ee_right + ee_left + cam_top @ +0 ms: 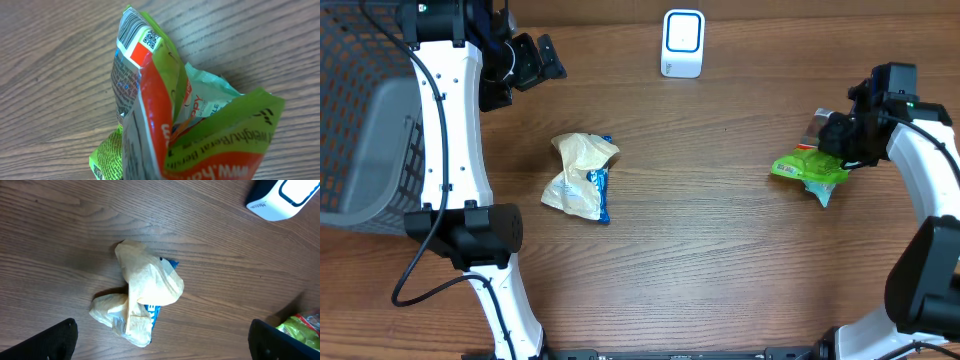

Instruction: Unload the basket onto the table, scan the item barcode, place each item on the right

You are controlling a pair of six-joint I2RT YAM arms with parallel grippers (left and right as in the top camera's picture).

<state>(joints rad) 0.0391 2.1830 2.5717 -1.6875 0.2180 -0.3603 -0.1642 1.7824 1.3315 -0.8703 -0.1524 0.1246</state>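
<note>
A gray mesh basket sits at the 9 to 10 o'clock edge of the wooden surface, cut off by the frame. Only its wall, rim and part of its floor show, so what it holds cannot be told.

The green packet is at 3 o'clock, and the right gripper is closed on its upper end. Whether its lower end touches the surface is unclear. Seen from the right wrist, the packet is crumpled, green with orange-red bands. Its barcode is at the top corner, with a small QR code just beside it above an orange patch. The word "weight" can be made out on a green fold at 4 o'clock in that view, and large white letters run along the orange bands. The rest of the print is too creased or small to read.

A white scanner with a blue-outlined face stands at 12 o'clock, well apart from the green packet. Dark lettering on its side is too small to read.

A crumpled cream packet with a blue printed panel lies just left of centre.

The left gripper hangs at 11 o'clock, holding nothing. Its dark fingers are spread wide at the lower corners of the left wrist view.
</note>
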